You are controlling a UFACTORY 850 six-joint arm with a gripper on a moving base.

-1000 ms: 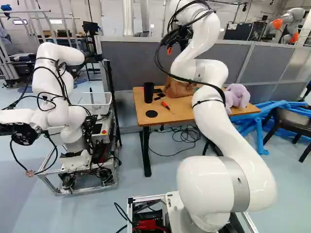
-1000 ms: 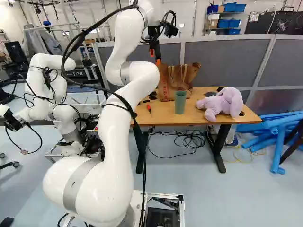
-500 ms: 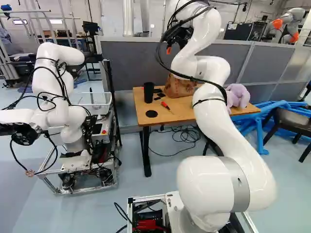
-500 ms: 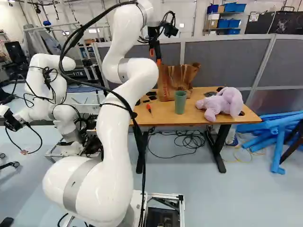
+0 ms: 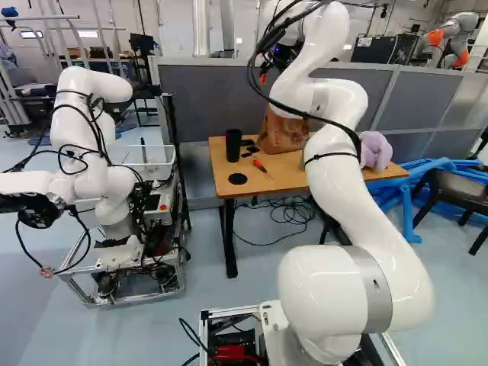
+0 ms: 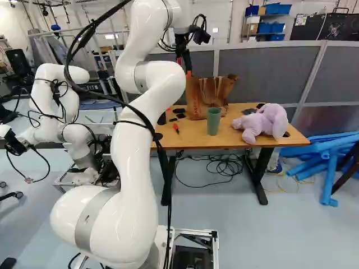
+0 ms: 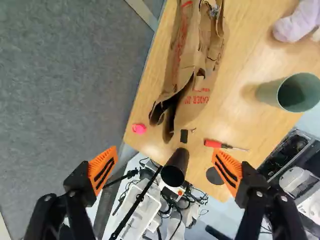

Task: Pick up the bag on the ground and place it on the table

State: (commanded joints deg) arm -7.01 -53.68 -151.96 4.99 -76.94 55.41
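One crumpled brown paper bag (image 7: 196,65), upright on smooth wood table (image 7: 250,55); gripper (image 7: 165,172), orange-padded, jaws spread

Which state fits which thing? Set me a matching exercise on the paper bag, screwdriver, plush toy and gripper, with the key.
1. Paper bag
2. Screwdriver
3. Plush toy
4. Gripper

A. Lilac, soft-looking
B. Open, holding nothing
C. Brown, standing on the table
D. Red-handled, lying flat

Right pairs: 1-C, 2-D, 3-A, 4-B
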